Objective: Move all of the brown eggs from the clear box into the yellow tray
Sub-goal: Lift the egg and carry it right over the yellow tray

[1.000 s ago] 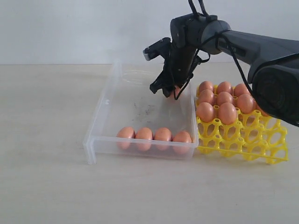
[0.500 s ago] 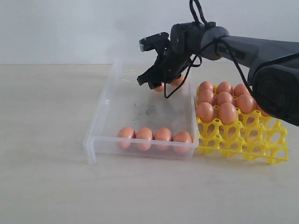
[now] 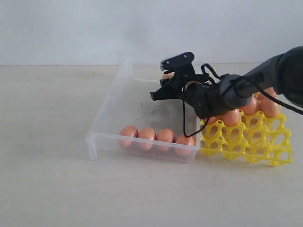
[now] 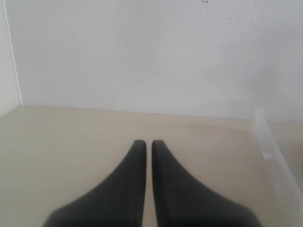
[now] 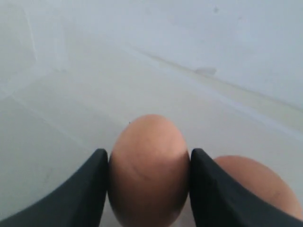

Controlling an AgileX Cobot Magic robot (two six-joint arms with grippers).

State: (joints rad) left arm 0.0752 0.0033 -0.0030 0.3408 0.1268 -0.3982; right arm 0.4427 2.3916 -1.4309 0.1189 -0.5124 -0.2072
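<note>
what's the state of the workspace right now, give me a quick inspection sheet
surface: pale table
job's things: clear box holds four brown eggs in a row by its near wall, dark scuffs on its bottom; yellow tray beside its right wall, more eggs in far cups, near cups empty
clutter: nothing seen
grippers: right gripper shut on one egg over the box, another egg beside it; left gripper shut, empty
cables: black cable loops off the right arm, near the box's right wall
surroundings: plain pale wall
</note>
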